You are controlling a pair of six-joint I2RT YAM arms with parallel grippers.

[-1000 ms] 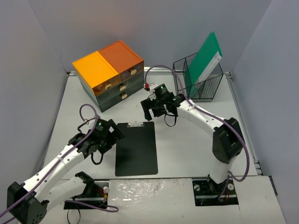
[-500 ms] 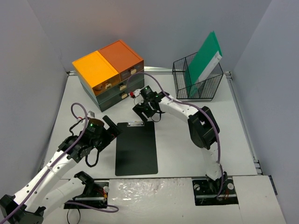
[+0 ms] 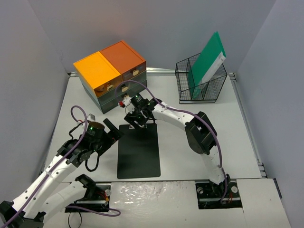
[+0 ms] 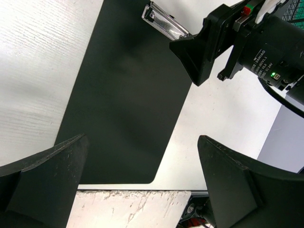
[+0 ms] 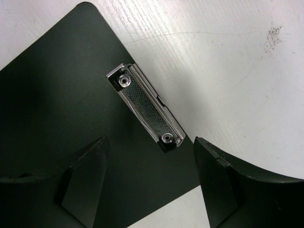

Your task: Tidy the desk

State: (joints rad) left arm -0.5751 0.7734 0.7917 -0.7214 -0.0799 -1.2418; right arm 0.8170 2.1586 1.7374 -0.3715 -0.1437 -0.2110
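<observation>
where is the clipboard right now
In the top view the black clipboard lies flat on the desk, left of centre, its metal clip under the right claw.

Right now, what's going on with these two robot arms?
Both arms are gathered around a black clipboard lying flat on the desk. The right gripper hangs open just above the clipboard's metal clip, which sits between its fingers in the right wrist view. The left gripper, also open, is by the clipboard's left edge. Neither is holding anything. At the back stand a drawer unit and a wire basket with a green folder.
</observation>
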